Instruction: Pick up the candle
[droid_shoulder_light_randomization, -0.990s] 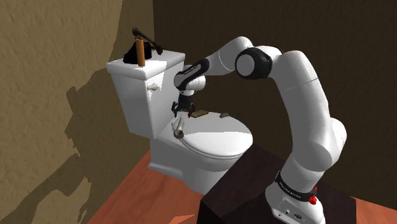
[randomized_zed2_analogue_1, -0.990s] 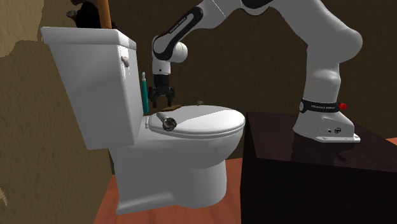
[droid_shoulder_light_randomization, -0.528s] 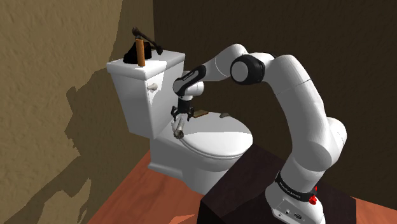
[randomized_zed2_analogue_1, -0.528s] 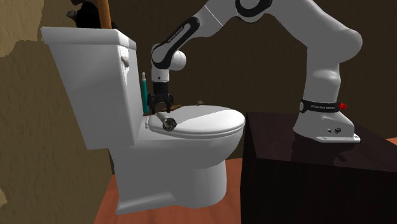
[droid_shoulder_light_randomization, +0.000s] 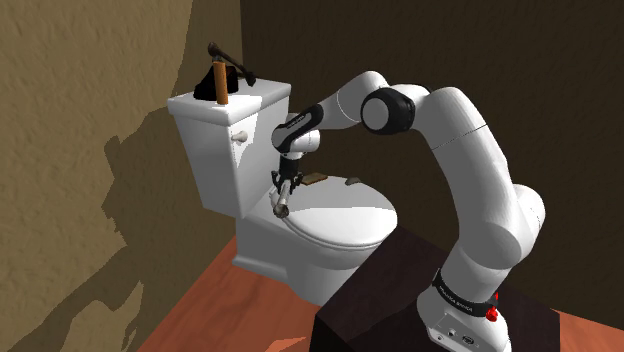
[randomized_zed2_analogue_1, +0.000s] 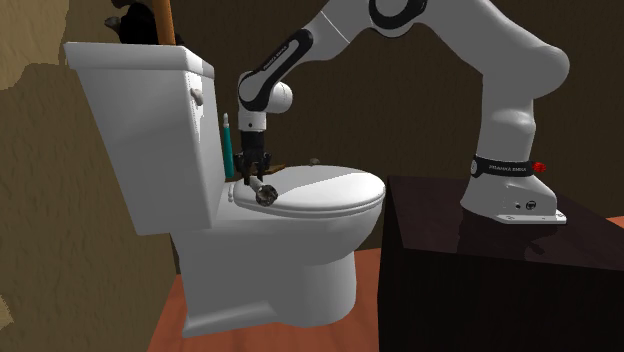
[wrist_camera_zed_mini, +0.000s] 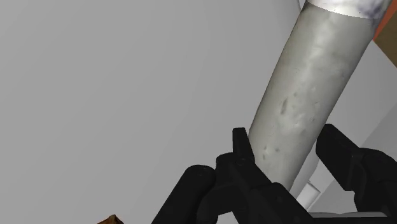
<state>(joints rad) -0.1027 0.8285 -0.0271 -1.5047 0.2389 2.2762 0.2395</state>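
The white toilet (droid_shoulder_light_randomization: 215, 150) carries the grey candle (droid_shoulder_light_randomization: 282, 206), which lies on the lid (droid_shoulder_light_randomization: 345, 222) near the tank. The tool (droid_shoulder_light_randomization: 285, 190) stands over it, fingers clasping its sides. To the right, the arm (droid_shoulder_light_randomization: 480, 150) rises from the stand (droid_shoulder_light_randomization: 385, 295).

White toilet (droid_shoulder_light_randomization: 345, 222), dark brown-handled tool (droid_shoulder_light_randomization: 222, 82) atop its tank (droid_shoulder_light_randomization: 212, 135), reddish floor (droid_shoulder_light_randomization: 230, 310)

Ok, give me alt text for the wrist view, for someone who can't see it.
A grey candle lies slanted on the white toilet lid, clasped near its closer end between the two black fingers of the gripper. A sliver of orange floor shows beyond the candle's far end.
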